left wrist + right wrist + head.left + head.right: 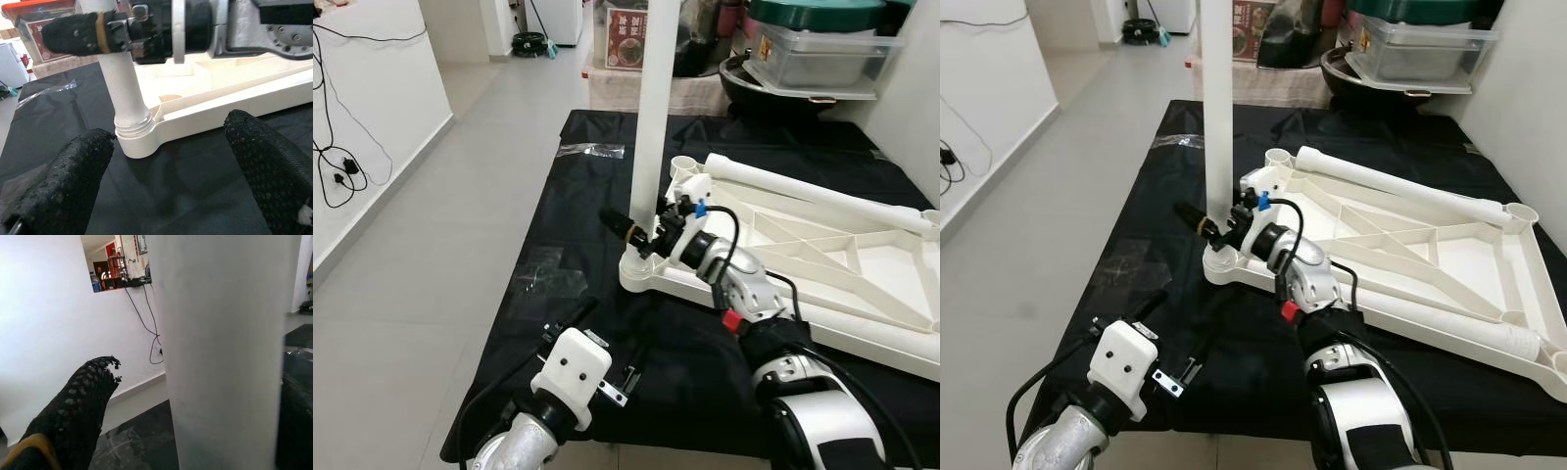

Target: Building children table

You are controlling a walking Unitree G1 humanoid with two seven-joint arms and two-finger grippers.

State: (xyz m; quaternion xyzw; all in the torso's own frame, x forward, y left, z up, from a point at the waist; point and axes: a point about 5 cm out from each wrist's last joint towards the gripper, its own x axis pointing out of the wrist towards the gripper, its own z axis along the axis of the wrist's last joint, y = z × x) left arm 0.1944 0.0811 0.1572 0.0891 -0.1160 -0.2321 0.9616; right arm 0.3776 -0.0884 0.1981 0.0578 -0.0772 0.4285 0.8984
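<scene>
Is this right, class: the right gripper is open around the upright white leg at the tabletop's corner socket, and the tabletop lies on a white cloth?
One detail is wrong: the cloth is black, not white, as the right eye view shows. The rest stands: the right gripper is open around the upright white leg at the corner socket of the tabletop.

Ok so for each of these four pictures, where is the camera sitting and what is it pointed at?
Left eye: on the head, looking down at the upturned table top; both arms show.
Right eye: same head, same scene; right pincer around the upright table leg.
Left wrist: looks along the open left pincer at the leg's threaded base.
Right wrist: along its fingers, open around the leg.
All share that leg.
</scene>
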